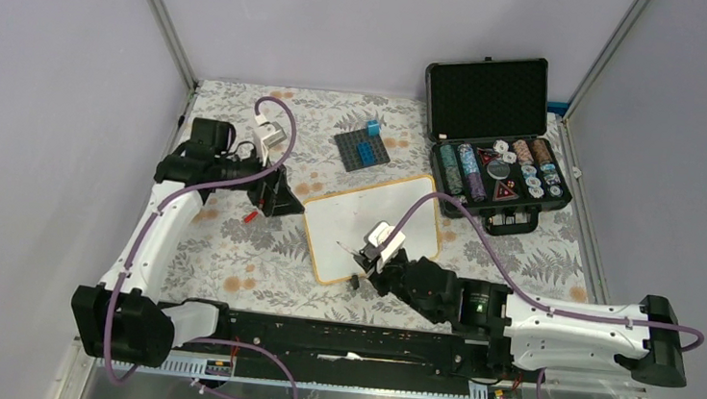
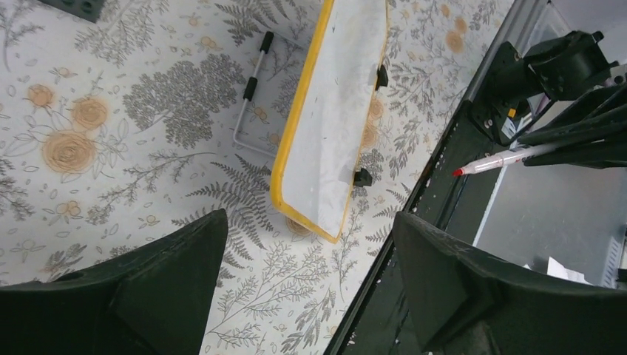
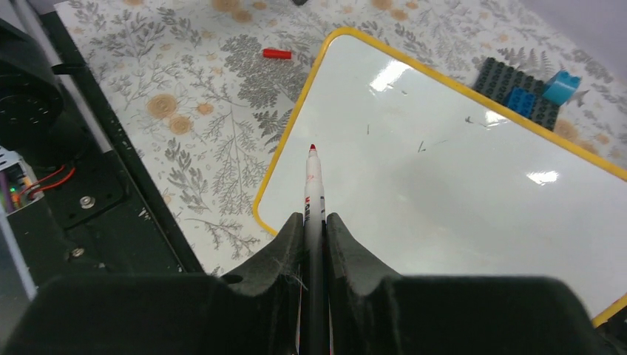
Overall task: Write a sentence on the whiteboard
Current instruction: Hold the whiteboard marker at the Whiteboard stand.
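Note:
The whiteboard (image 1: 371, 225) (image 3: 444, 177), yellow-framed with two black clip feet, stands tilted mid-table. No sentence is in view on it; the surface shows only a few small dark specks. My right gripper (image 1: 366, 258) (image 3: 315, 218) is shut on a white marker (image 3: 313, 177) whose red tip hangs over the board's near left corner. The same marker (image 2: 503, 157) appears at the right of the left wrist view. My left gripper (image 1: 273, 192) (image 2: 310, 218) hovers over the floral cloth just left of the whiteboard (image 2: 336, 111), jaws wide open and empty.
A red cap (image 1: 251, 216) (image 3: 277, 53) lies left of the board. A dark studded baseplate (image 1: 362, 149) with blue bricks sits behind it. An open black case (image 1: 498, 164) of poker chips stands at the back right. A bent metal wire (image 2: 251, 96) props up the board.

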You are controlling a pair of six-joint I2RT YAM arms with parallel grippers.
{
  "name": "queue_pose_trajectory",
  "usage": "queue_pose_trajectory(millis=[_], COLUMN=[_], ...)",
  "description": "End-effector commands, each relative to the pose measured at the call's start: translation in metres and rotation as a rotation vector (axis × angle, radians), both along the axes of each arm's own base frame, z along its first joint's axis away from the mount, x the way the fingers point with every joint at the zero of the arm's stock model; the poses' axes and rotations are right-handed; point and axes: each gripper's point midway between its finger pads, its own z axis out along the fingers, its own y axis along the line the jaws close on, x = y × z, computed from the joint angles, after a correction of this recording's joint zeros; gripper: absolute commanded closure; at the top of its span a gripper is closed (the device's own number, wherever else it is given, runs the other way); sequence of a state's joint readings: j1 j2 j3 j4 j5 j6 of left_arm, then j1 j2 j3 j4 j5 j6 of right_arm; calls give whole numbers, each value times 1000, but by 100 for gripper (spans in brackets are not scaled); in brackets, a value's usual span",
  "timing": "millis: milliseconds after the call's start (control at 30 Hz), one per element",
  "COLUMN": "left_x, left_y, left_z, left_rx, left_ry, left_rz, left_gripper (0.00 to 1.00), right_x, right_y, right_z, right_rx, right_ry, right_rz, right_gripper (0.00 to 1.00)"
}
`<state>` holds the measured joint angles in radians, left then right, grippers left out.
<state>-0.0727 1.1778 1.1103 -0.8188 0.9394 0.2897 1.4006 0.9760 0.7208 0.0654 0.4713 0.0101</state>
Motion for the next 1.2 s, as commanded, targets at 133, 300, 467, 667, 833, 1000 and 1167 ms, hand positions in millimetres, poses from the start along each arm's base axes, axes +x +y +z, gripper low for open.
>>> queue_pose_trajectory(millis=[133,300,467,667,833,1000,1167], left_x=[-7,-3,3,5,4,2,2], left_y=[-16,-23,-26,-33,-38,-38,-37], left_z=[-14,-17,-24,-26,-27,-28,-31], left_rx=[12,10,11,12,18,24,37], left_ry=[-5,-9,8,20,19,16,13], left_rz=[-98,-106,-93,-115,-134,-136,-130], left_gripper=[26,35,37,46,55,62,66], right_x=[7,8,7,8,10,12,12], right_y=[13,20,20,17,20,26,35], right_z=[30,27,27,22,22,26,29], right_rx=[50,37,52,37,31,48,46], right_ry=[-181,-196,-189,-196,-218,-242,-262], right_rz=[-75,-77,-69,-74,-82,-78,-64], right_gripper=[100,100,100,100,100,100,100])
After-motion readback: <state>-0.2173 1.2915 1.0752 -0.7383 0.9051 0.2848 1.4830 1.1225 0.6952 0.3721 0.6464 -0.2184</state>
